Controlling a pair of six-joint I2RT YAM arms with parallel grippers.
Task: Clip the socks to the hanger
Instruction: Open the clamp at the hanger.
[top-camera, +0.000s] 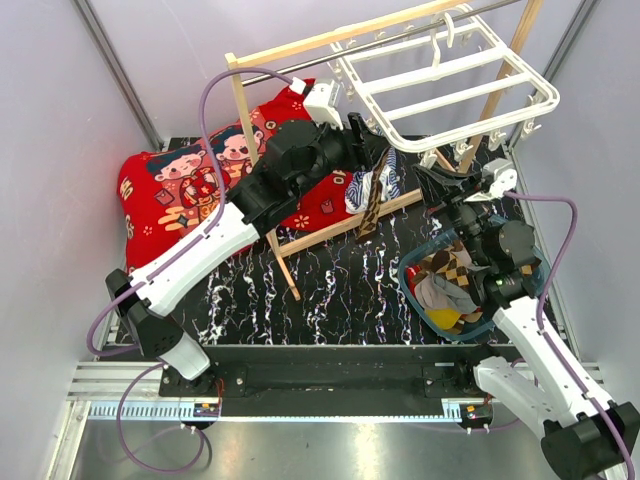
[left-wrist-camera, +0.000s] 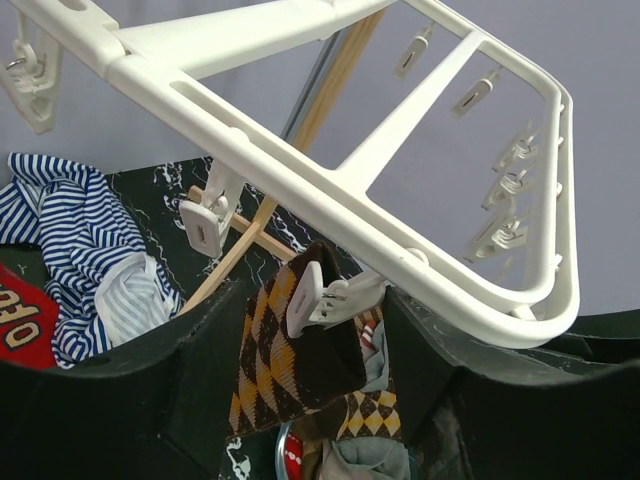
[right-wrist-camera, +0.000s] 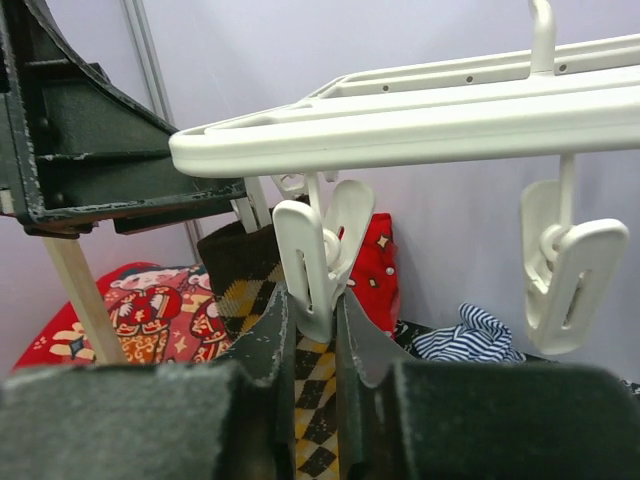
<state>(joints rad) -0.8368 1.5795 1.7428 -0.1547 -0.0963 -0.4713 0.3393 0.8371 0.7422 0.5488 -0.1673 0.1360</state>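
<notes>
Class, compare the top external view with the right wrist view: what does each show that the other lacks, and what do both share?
Only the top external view shows both arms whole and the basket of waiting socks.

Only the right wrist view shows its fingertips pinching an empty white clip in front of the checkered sock.

Both show the white hanger, that hanging sock and the red cushion.

hanger: big white grid frame (left-wrist-camera: 330, 180) running corner to corner across the view, pegs dangling off its bars
checkered sock: brown-tan diamond one (left-wrist-camera: 290, 365) hanging straight down, top edge pinched in a white clip peg (left-wrist-camera: 312, 297)
spare peg: another white clip (left-wrist-camera: 205, 225) just left of it, holding nothing
left gripper: only its dark fingers (left-wrist-camera: 130, 400) show, one either side of the sock, spread wide
striped cloth: blue-and-white heap (left-wrist-camera: 75, 250) on the left
wooden pole: (left-wrist-camera: 310, 120) behind the frame, tilted
</notes>
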